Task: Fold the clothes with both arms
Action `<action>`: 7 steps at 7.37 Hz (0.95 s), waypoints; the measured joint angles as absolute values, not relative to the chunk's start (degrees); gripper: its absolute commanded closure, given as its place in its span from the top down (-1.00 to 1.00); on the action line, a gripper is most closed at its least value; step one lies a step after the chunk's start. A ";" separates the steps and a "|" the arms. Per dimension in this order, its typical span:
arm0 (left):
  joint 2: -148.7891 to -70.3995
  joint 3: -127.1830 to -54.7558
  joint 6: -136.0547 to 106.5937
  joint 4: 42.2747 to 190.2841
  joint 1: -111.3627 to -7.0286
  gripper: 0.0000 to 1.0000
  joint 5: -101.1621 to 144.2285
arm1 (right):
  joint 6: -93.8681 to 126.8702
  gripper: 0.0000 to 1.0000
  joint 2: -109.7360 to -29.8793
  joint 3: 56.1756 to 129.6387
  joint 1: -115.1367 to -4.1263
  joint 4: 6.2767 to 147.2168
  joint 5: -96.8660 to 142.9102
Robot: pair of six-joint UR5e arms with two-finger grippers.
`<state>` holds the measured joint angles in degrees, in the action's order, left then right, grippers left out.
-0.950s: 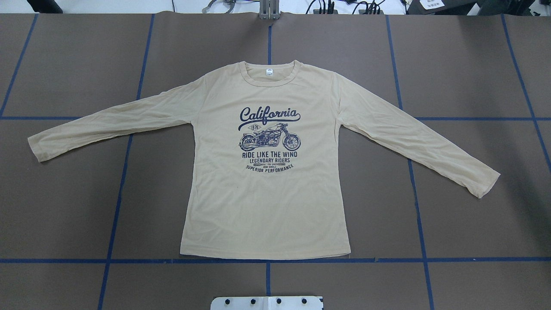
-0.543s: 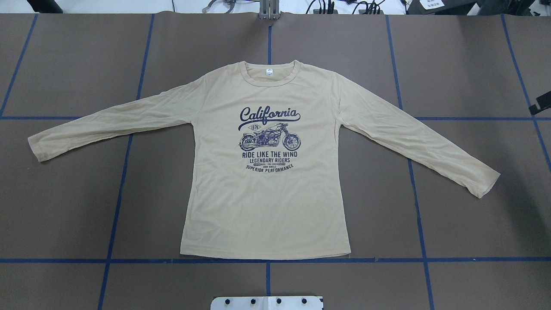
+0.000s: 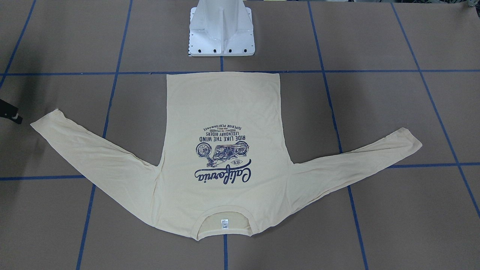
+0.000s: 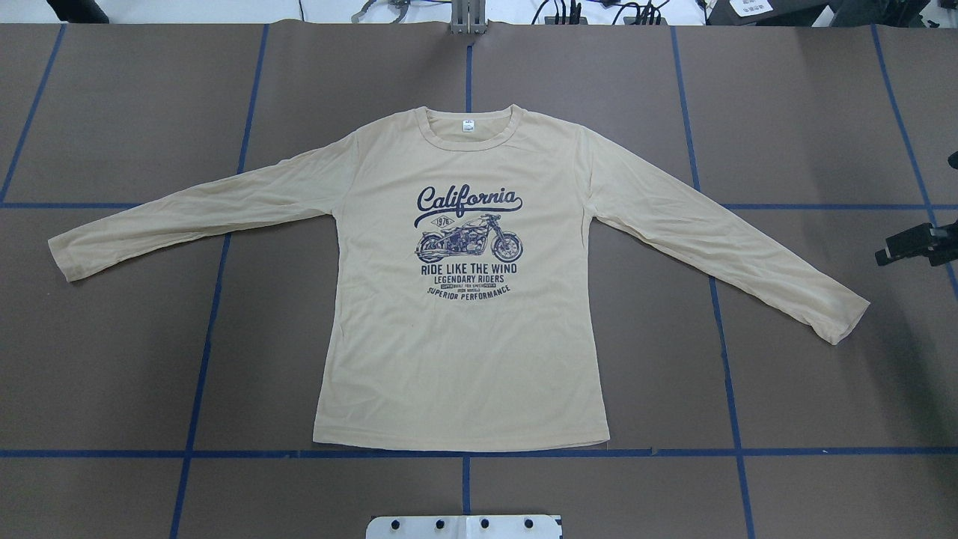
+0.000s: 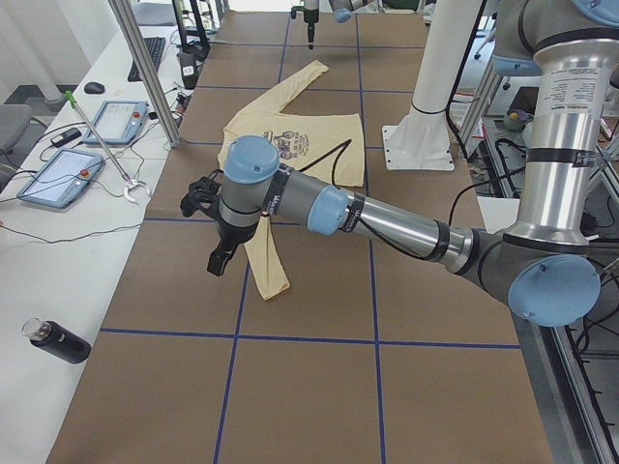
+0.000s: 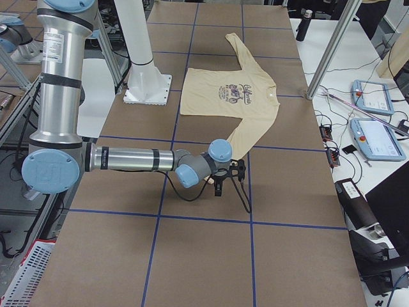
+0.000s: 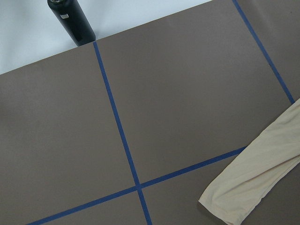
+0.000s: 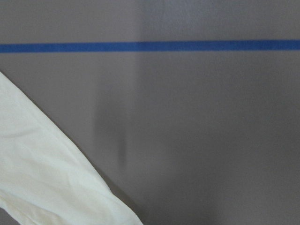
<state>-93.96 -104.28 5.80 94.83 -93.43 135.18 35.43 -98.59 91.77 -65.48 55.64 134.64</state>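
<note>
Lying flat at the middle of the table, print up, the shirt has its hem near the robot's edge and its collar toward the far edge — sleeves spread toward the left and right ends. The right gripper hangs over bare table by the right end, near the right cuff but apart from it; only part of it shows, so whether its fingers are spread or pressed together cannot be told. The left gripper hangs near the left cuff, not touching — seen from the side only, state undetermined. A bottle lies just off the far edge, by the left end.
</note>
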 measured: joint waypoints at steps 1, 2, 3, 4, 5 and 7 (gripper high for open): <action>-93.93 -104.29 5.78 94.83 -93.43 1.00 135.18 | 36.13 0.94 -99.16 91.62 -63.76 55.16 133.90; -93.90 -104.27 5.74 94.83 -93.43 1.00 135.16 | 37.04 0.94 -98.95 91.47 -62.11 54.99 133.08; -93.89 -104.26 5.73 94.83 -93.43 1.00 135.12 | 37.88 0.91 -98.23 90.81 -60.82 54.86 132.57; -93.87 -104.24 5.72 94.83 -93.43 1.00 135.10 | 38.27 0.58 -97.41 89.60 -60.14 54.68 132.39; -93.87 -104.24 5.72 94.83 -93.43 1.00 135.09 | 38.43 0.24 -96.98 88.79 -59.87 54.52 132.40; -93.87 -104.25 5.69 94.83 -93.43 1.00 135.09 | 39.62 0.14 -96.81 88.51 -59.65 54.40 132.69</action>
<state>-93.87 -104.25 5.69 94.83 -93.43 135.09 39.62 -96.81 88.51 -59.65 54.40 132.69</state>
